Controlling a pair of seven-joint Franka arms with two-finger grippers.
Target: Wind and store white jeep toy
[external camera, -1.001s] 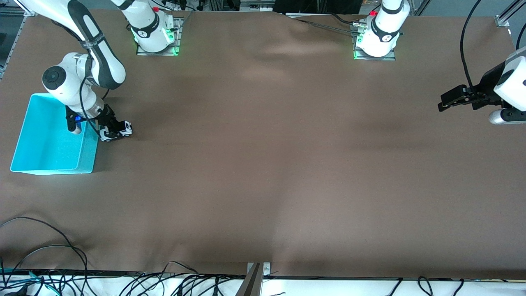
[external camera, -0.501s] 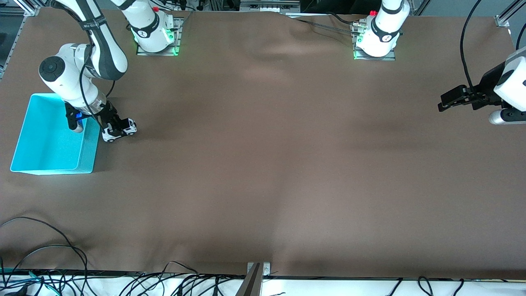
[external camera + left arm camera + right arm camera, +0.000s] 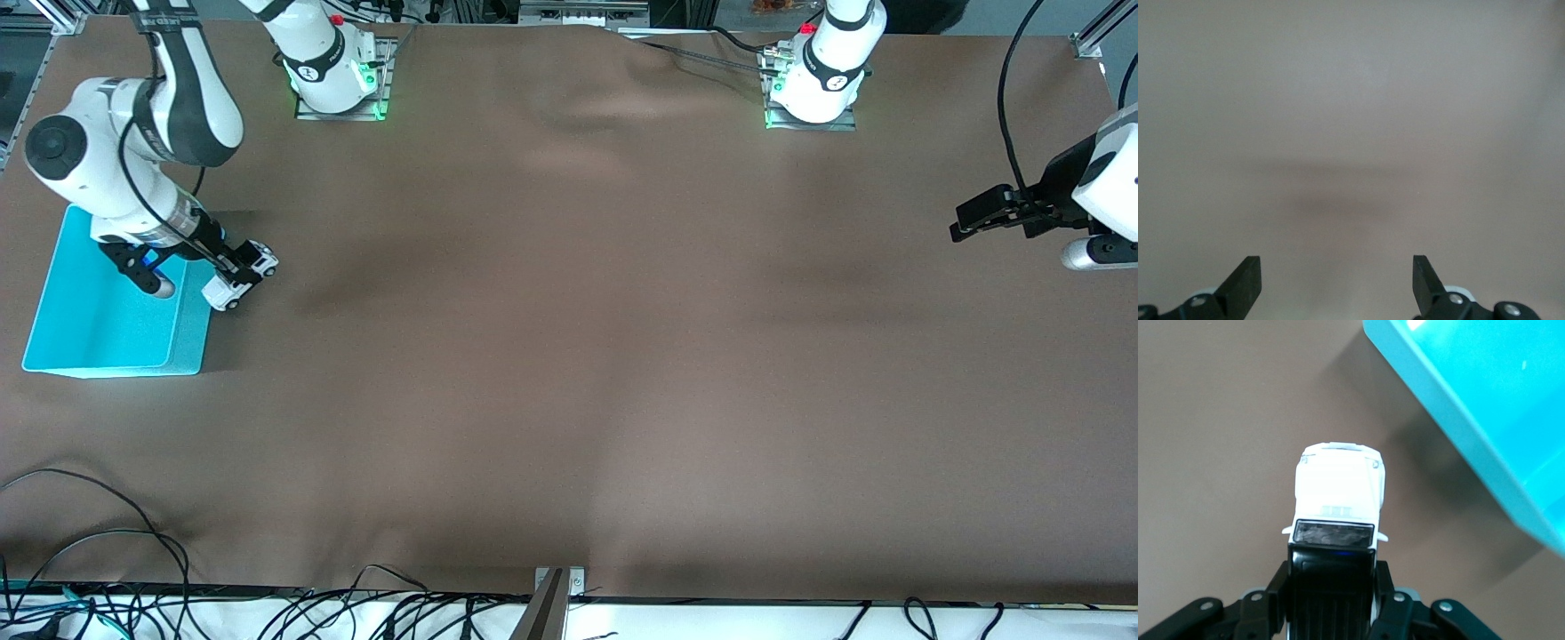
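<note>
My right gripper (image 3: 235,269) is shut on the white jeep toy (image 3: 220,292), which it holds tilted well above the brown cloth beside the wall of the cyan bin (image 3: 98,311). In the right wrist view the jeep (image 3: 1338,490) pokes out from between the jaws of the right gripper (image 3: 1331,583), which clamp its black roof. Its white hood points away from the jaws, and the bin's rim (image 3: 1458,447) is close alongside. My left gripper (image 3: 958,228) waits open at the left arm's end of the table. The left wrist view shows only bare cloth between the left gripper's (image 3: 1337,280) fingers.
Brown cloth covers the whole table, with both arm bases (image 3: 336,80) along the edge farthest from the front camera. Loose black cables (image 3: 107,551) lie along the edge nearest that camera. The bin holds nothing that I can see.
The right arm has risen and swung toward the bin, carrying the jeep up off the cloth and tilting it. The left arm has stayed still.
</note>
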